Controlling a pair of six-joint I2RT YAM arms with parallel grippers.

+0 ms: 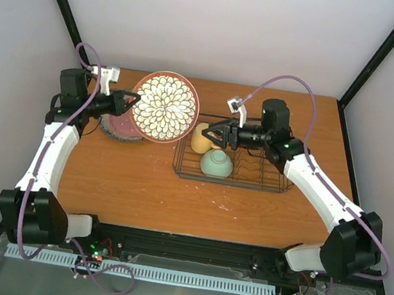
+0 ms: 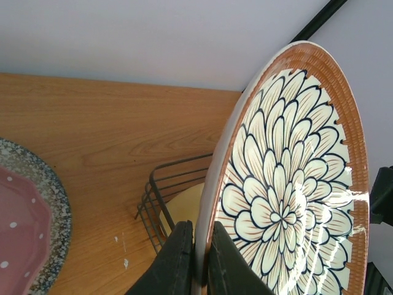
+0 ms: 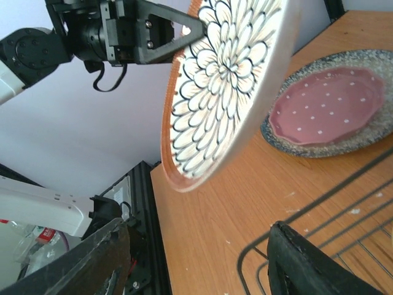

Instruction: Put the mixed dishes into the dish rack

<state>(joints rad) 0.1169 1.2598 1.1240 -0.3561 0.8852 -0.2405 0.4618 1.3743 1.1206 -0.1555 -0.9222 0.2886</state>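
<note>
Roughly halfway: yellow mug [image 1: 200,138] and mint bowl [image 1: 217,163] sit at the left end of the dish rack [image 1: 250,186]. Left fingers [image 2: 175,258] pinch the rim of the brown petal plate [image 1: 164,107], held in the air just left of the rack. Pink plate [image 3: 328,110] lies on the desk [image 1: 147,192], far left. Right fingers [image 3: 307,264] are spread and empty by the mug. Cream plate not visible.

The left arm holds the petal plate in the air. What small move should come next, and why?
Probably ease the left gripper rightward, toward the dish rack. It pinches the brown petal plate by the rim, nearly on edge, at the rack's left end; the yellow mug and green bowl sit there, so aim past them.
</note>
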